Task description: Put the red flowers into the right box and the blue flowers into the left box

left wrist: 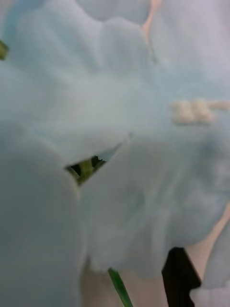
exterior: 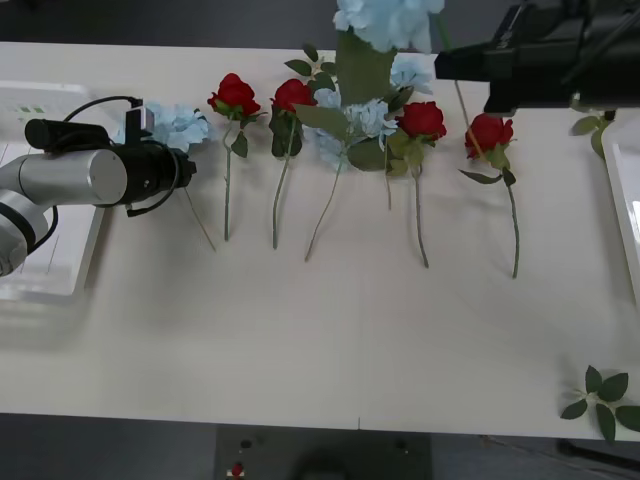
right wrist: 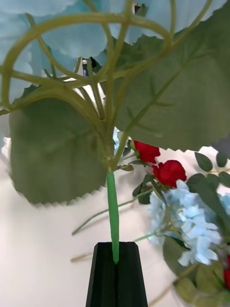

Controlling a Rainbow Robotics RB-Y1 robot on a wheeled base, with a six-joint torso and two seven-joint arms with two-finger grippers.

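My right gripper (right wrist: 116,252), at the table's back (exterior: 447,66), is shut on the green stem of a blue flower (exterior: 385,20) and holds it high above the row. My left gripper (exterior: 160,150) is down at another blue flower (exterior: 178,126) at the row's left end. Its petals (left wrist: 115,120) crowd the left wrist view, and one black finger (left wrist: 179,278) stands off to one side of the stem (left wrist: 120,288). Several red flowers (exterior: 233,95) (exterior: 488,132) and more blue flowers (exterior: 368,118) lie in a row. The left box (exterior: 40,275) is at the left edge, the right box (exterior: 622,200) at the right edge.
A loose green leaf sprig (exterior: 603,395) lies near the front right corner, and another sprig (exterior: 592,125) sits beside the right box. The front half of the white table (exterior: 320,340) is bare.
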